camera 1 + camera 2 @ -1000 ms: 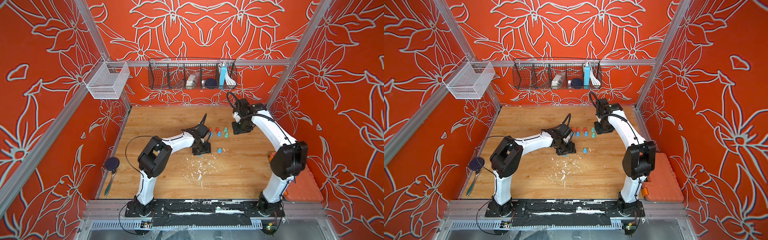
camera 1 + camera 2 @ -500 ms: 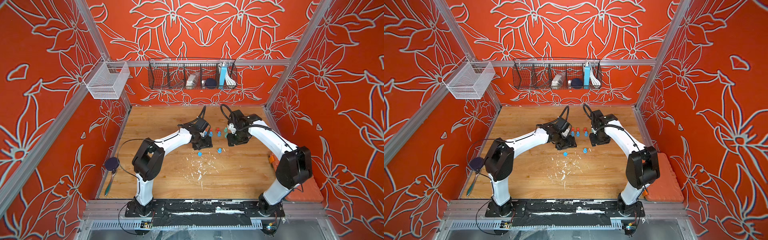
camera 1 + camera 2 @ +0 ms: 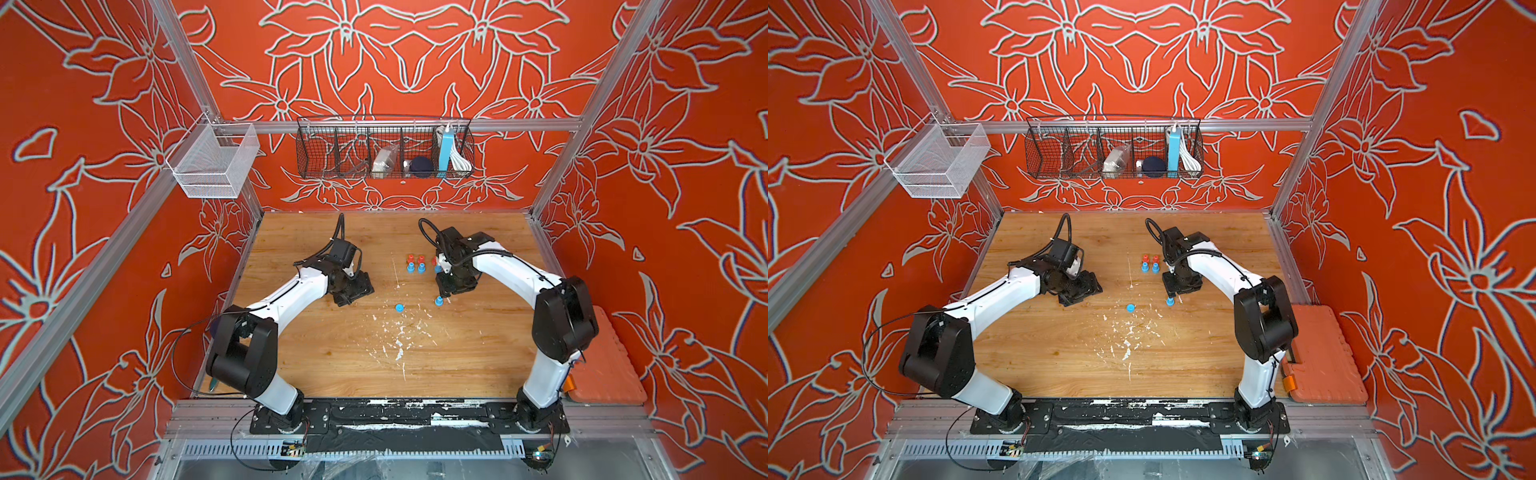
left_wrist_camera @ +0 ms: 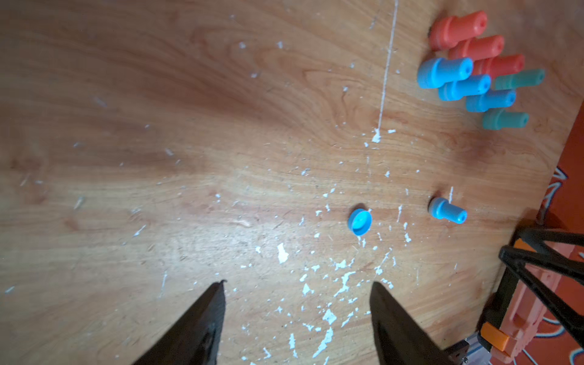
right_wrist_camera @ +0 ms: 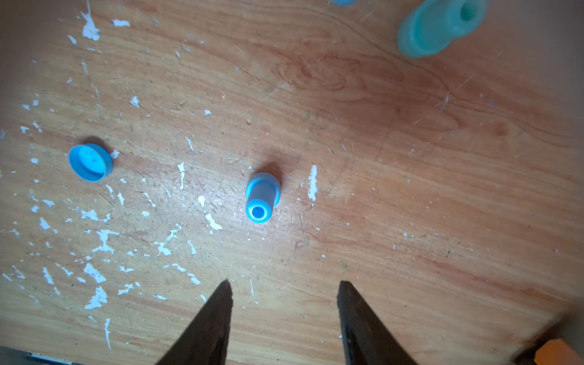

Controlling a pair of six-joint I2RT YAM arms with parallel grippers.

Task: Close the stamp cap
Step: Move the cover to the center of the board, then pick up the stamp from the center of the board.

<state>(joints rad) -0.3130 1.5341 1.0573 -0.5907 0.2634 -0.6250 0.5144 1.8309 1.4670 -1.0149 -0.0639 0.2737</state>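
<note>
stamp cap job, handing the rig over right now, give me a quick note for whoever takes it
Left gripper: open, empty, over bare table.
Right gripper: open, empty, close to the blue stamp but not touching it.
The blue stamp stands alone on its wide end, cap off. The blue cap lies apart from it, between the two arms, open side apparently up.
The other stamps stand grouped farther back.
Done: nothing yet that shows.
Left: pick up the cap, steady the stamp, press the cap on.
</note>
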